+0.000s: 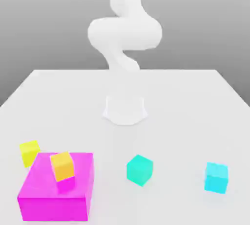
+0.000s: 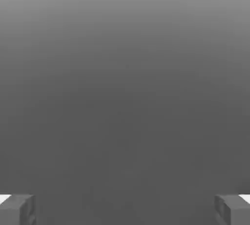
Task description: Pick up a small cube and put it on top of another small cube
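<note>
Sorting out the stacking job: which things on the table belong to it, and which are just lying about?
Belong to the job:
lemon-yellow cube
teal-green cube

Lying about:
magenta block
orange-yellow cube, on the magenta block
sky-cyan cube

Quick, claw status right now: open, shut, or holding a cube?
Claw: open, fingers spread wide, nothing between them.

The hand (image 2: 125, 209) has its two grey fingertips (image 2: 19, 209) spread wide over a plain grey surface.
</note>
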Robot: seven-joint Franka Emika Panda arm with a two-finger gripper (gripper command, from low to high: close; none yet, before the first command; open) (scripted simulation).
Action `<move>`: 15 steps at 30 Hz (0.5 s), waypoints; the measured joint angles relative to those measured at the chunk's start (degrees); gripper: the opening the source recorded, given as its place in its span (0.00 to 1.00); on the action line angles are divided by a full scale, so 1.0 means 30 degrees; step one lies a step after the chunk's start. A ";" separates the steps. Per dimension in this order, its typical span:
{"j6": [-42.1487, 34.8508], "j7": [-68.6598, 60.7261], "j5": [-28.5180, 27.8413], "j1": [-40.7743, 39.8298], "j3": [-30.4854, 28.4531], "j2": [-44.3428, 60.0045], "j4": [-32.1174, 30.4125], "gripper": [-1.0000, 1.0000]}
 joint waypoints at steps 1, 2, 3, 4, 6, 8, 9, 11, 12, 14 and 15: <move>0.0259 0.0845 0.0089 -0.0475 0.0030 0.0444 -0.0223 0.50; 0.0507 0.1660 0.0168 -0.0928 0.0059 0.0869 -0.0437 0.50; 0.0746 0.2406 0.0312 -0.1435 0.0141 0.1286 -0.0646 0.50; 0.0988 0.3205 0.0380 -0.1875 0.0178 0.1698 -0.0854 0.50; 0.1466 0.4815 0.0479 -0.2708 0.0227 0.2518 -0.1266 0.50; 0.1942 0.6415 0.0583 -0.3554 0.0296 0.3335 -0.1676 0.50; 0.2180 0.7221 0.0627 -0.3971 0.0328 0.3743 -0.1881 0.50; 0.2656 0.8844 0.0697 -0.4791 0.0385 0.4559 -0.2292 0.50; 0.2897 0.9695 0.0666 -0.5103 0.0322 0.4968 -0.2498 0.50; 0.3373 1.1350 0.0701 -0.5907 0.0367 0.5784 -0.2908 0.50; 0.3611 1.2182 0.0708 -0.6297 0.0377 0.6192 -0.3114 0.50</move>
